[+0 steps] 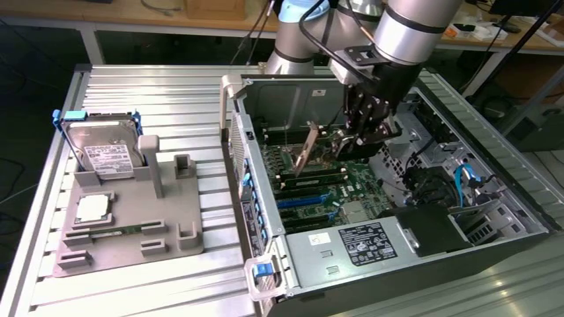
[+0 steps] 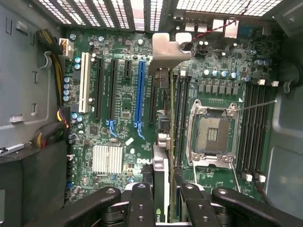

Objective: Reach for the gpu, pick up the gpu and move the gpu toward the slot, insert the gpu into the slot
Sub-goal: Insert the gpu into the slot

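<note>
White DELL lettering is printed on the motherboard [image 2: 124,101] beside the silver heatsink [image 2: 107,159]

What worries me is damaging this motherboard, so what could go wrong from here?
1. The gripper holds the gpu looking tilted above the motherboard in the exterior view; lowered at that angle, its edge might jam or miss.
2. The wrist view shows the card between the blue slot and the memory slots; a small offset could land it on a neighbour.
3. Its silver bracket sits near the case's rear wall and may catch there.
</note>
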Controlling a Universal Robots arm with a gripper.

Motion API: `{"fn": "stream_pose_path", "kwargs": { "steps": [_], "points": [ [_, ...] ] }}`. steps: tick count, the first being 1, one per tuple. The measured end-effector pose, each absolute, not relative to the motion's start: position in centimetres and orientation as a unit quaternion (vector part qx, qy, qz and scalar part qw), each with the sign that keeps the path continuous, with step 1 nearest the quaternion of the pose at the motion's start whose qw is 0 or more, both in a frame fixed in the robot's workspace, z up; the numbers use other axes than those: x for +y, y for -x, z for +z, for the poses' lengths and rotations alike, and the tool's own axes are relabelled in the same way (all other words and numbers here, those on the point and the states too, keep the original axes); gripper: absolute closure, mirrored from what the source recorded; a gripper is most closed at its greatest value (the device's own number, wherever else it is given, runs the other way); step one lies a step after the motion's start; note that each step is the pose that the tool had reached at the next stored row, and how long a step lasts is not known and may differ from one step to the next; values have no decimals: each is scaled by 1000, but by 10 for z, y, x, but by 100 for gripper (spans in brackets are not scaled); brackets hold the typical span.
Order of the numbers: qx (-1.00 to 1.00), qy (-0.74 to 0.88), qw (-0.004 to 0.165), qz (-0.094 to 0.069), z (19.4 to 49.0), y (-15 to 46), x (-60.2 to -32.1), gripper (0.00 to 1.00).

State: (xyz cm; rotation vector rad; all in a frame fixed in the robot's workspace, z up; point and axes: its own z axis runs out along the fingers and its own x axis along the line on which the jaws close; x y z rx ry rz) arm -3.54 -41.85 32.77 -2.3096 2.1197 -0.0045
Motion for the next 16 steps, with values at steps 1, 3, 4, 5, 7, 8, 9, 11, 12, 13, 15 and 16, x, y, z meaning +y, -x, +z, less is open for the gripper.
{"fn": "stream_pose_path", "kwargs": {
  "steps": [1,3,4,5,7,8,9,11,12,13,15,16],
  "points": [
    [675,738,5,-3,327,36,-419,73],
    [672,740,7,-5,326,37,-419,73],
    [671,741,8,-7,325,37,-419,73],
    [670,742,10,-8,325,38,-419,73],
    [669,743,17,-16,324,42,-419,73],
    [669,743,19,-19,324,44,-419,73],
    [669,743,21,-21,323,46,-419,73],
    [669,743,22,-21,322,51,-420,73],
    [669,742,22,-21,321,52,-420,73],
    [670,741,22,-21,320,53,-420,73],
    [674,738,22,-22,318,54,-420,73],
    [676,736,22,-22,318,55,-420,73]
  ]
}}
